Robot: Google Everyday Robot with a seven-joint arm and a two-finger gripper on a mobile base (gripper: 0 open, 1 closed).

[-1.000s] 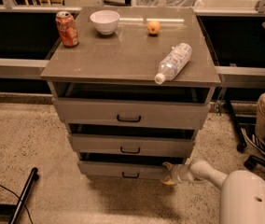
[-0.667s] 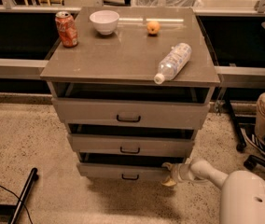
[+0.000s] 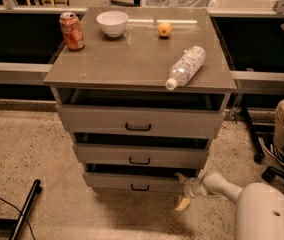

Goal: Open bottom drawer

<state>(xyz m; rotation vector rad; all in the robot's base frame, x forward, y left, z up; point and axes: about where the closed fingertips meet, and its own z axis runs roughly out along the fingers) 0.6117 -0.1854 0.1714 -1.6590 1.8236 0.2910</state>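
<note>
The gripper [image 3: 181, 190], at about five o'clock in the view, has its two pale fingers spread one above the other, holding nothing, at the right end of the bottom drawer [image 3: 117, 181]. That drawer, lowest of three at six o'clock, appears slightly ajar, with its black bar handle [image 3: 140, 187] at nine o'clock from the gripper. I judge a straight, level pull outward would serve best. Whether a finger touches the drawer front cannot be told, and the arm is cut off at the frame's corner.
</note>
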